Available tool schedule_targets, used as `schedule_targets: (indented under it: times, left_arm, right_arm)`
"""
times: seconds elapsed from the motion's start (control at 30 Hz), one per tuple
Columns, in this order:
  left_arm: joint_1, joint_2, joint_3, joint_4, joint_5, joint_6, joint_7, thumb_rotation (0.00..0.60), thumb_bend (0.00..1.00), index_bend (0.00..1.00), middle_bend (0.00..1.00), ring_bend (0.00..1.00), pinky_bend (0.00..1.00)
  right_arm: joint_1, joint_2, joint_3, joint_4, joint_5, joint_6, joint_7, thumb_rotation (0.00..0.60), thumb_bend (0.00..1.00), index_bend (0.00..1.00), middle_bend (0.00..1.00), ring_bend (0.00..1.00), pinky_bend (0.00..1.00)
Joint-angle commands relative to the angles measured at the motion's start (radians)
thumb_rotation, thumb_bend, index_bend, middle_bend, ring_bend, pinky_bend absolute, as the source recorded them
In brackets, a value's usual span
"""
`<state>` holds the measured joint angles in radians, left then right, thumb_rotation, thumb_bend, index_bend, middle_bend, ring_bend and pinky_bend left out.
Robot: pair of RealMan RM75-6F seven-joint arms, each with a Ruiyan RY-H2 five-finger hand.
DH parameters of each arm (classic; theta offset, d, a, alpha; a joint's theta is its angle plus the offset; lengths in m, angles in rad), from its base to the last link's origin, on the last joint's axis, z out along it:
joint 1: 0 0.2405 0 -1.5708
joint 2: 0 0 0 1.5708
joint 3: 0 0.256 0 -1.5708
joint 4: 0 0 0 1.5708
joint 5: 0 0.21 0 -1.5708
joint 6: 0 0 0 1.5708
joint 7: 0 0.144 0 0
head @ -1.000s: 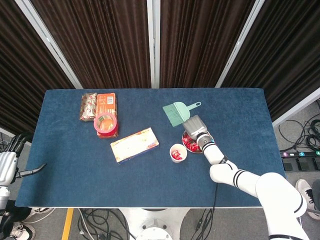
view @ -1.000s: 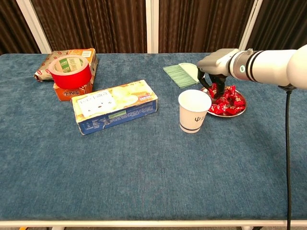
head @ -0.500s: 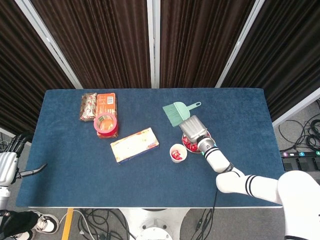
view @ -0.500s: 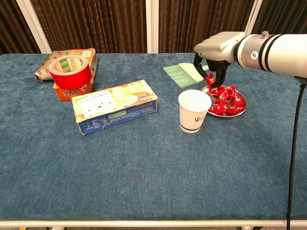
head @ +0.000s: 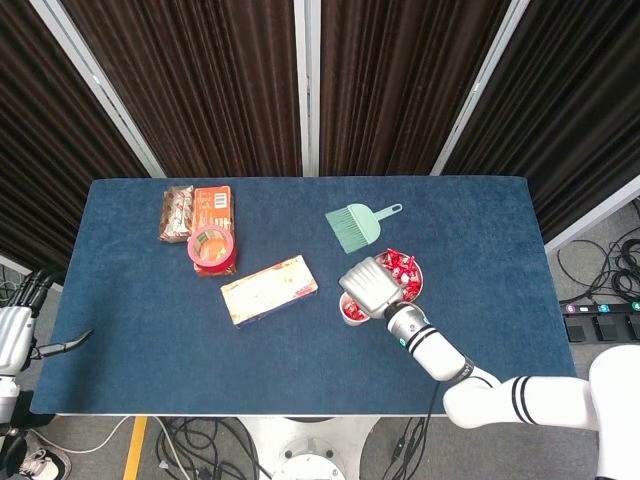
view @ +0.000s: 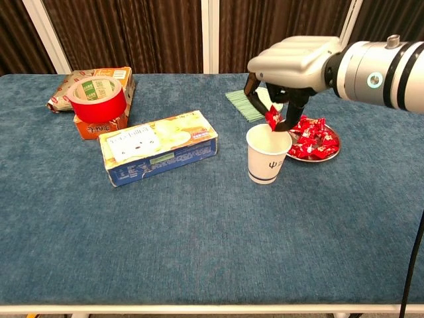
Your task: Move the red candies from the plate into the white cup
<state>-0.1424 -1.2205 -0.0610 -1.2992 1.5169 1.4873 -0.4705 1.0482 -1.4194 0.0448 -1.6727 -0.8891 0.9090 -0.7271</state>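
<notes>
Carrying one red wrapped candy (view: pixel 271 118) pinched in its fingertips (view: pixel 286 123), the right hand (view: pixel 291 63) has swung off the round metal plate (view: pixel 333 147) and now hangs directly above the mouth of the white paper cup (view: pixel 267 154). A second ago it was down among the pile; that means the pick succeeded and, by my reading, only the release remains for this piece. The hand is palm-down, fingers pointing downward, forearm reaching in from its right. The remaining red candies (view: pixel 314 140) lie heaped on the plate just right of the hand. The left hand (head: pixel 14 332) rests off the blue desk (view: pixel 199 238), fingers apart, holding nothing.
</notes>
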Motion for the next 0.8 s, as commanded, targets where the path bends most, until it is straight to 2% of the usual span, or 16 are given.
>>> schedule_targets:
  times: [0.03, 0.23, 0.57, 0.7, 0.8]
  left_arm:
    - [0.001, 0.001, 0.000, 0.000, 0.000, 0.001, 0.001, 0.240, 0.10, 0.17, 0.16, 0.10, 0.20]
    - [0.000, 0.003, -0.002, 0.000, -0.002, 0.000, -0.003, 0.241, 0.10, 0.17, 0.16, 0.10, 0.20]
    - [0.000, 0.002, -0.003, 0.001, -0.001, 0.000, -0.006, 0.242, 0.10, 0.17, 0.16, 0.10, 0.20]
    - [0.001, 0.002, -0.001, 0.004, -0.001, -0.001, -0.011, 0.241, 0.10, 0.17, 0.16, 0.10, 0.20]
    - [-0.001, 0.000, -0.003, 0.007, -0.001, -0.003, -0.017, 0.242, 0.10, 0.17, 0.16, 0.10, 0.20]
  right_arm:
    - [0.005, -0.009, 0.000, 0.012, 0.008, -0.021, 0.006, 0.600, 0.21, 0.62, 1.00, 1.00, 1.00]
    - [0.011, -0.018, 0.004, 0.035, 0.003, -0.048, 0.028, 0.600, 0.12, 0.53, 1.00, 1.00, 1.00]
    - [-0.006, 0.024, 0.026, 0.033, -0.011, -0.023, 0.068, 0.600, 0.10, 0.50, 1.00, 1.00, 1.00]
    - [-0.011, 0.039, 0.004, 0.103, 0.032, -0.047, 0.050, 0.600, 0.10, 0.49, 1.00, 1.00, 1.00]
    - [-0.002, 0.020, -0.021, 0.184, 0.084, -0.110, 0.036, 0.600, 0.10, 0.48, 1.00, 1.00, 1.00]
